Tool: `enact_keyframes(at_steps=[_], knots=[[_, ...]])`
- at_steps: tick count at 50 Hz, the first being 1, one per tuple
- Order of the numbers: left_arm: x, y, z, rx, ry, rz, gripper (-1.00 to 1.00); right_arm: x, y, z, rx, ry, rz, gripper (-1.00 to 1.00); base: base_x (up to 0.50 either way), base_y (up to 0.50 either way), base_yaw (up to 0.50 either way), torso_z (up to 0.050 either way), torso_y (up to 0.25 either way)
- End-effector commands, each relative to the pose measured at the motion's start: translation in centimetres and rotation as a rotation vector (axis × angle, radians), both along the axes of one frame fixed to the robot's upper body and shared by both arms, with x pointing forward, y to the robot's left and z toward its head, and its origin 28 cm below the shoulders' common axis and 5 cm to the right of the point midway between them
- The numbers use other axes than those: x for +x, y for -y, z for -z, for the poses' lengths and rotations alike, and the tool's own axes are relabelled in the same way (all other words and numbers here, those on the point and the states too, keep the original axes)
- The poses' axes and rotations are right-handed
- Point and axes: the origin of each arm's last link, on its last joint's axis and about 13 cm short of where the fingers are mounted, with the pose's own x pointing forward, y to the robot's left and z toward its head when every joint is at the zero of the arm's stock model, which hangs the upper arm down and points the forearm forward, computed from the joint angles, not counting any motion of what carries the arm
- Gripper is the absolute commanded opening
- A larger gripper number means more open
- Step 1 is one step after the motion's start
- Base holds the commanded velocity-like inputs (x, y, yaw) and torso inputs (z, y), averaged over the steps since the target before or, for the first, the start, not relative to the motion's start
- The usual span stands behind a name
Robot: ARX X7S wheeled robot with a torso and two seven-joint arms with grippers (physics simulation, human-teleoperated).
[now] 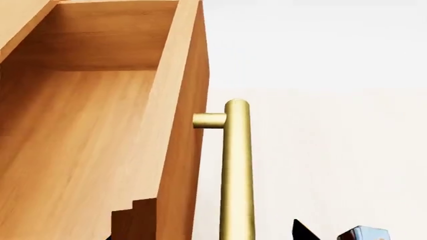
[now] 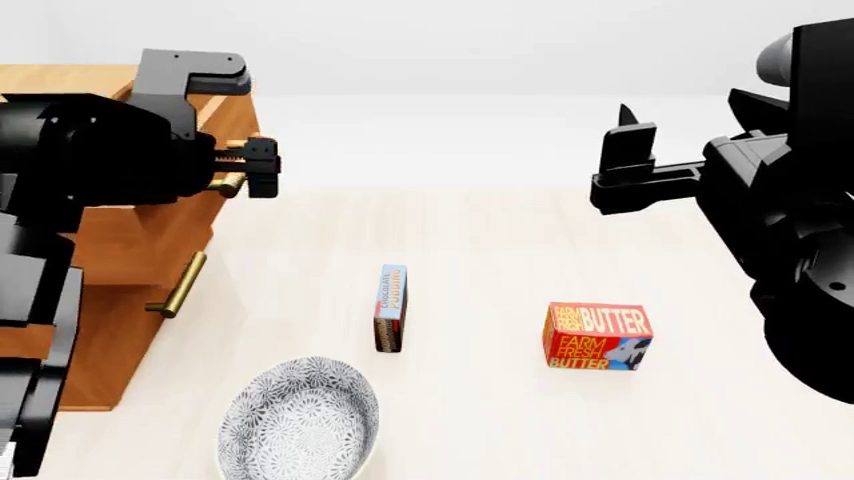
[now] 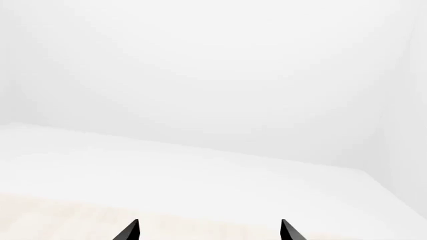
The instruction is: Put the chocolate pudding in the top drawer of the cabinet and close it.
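The chocolate pudding (image 2: 390, 308), a thin blue and brown box, stands on edge on the table, in the middle. The cabinet (image 2: 127, 240) is at the left. Its top drawer (image 1: 87, 130) is pulled open, and the part of its inside that shows is empty. My left gripper (image 2: 254, 168) is open at the drawer front. In the left wrist view (image 1: 203, 235) its jaws stand either side of the brass handle (image 1: 237, 170) without touching it. My right gripper (image 2: 630, 150) is open and empty, raised well above the table at the right; in the right wrist view (image 3: 208, 232) it faces bare white ground.
A red "Farm Fresh Butter" box (image 2: 597, 336) stands right of the pudding. A patterned bowl (image 2: 298, 420) sits near the front, left of the pudding. The lower drawer's brass handle (image 2: 178, 285) is below my left gripper.
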Motion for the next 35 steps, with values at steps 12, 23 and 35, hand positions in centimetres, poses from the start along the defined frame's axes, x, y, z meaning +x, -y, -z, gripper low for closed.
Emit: enact_keyframes(at_steps=[12, 23, 35], knots=[[-1.5, 3.3, 1.8, -0.039, -0.042, 0.173, 1.00, -0.1, 0.1, 0.1, 0.006, 0.002, 0.005, 1.00, 0.00, 0.00, 0.00, 0.000, 0.000], [-1.9, 4.8, 2.0, -0.037, -0.044, 0.237, 1.00, -0.1, 0.2, 0.2, 0.009, 0.001, 0.008, 1.00, 0.00, 0.00, 0.00, 0.000, 0.000], [-3.0, 6.8, 1.4, -0.040, -0.029, 0.329, 1.00, -0.1, 0.2, 0.2, 0.010, 0.002, 0.008, 1.00, 0.00, 0.00, 0.00, 0.000, 0.001]])
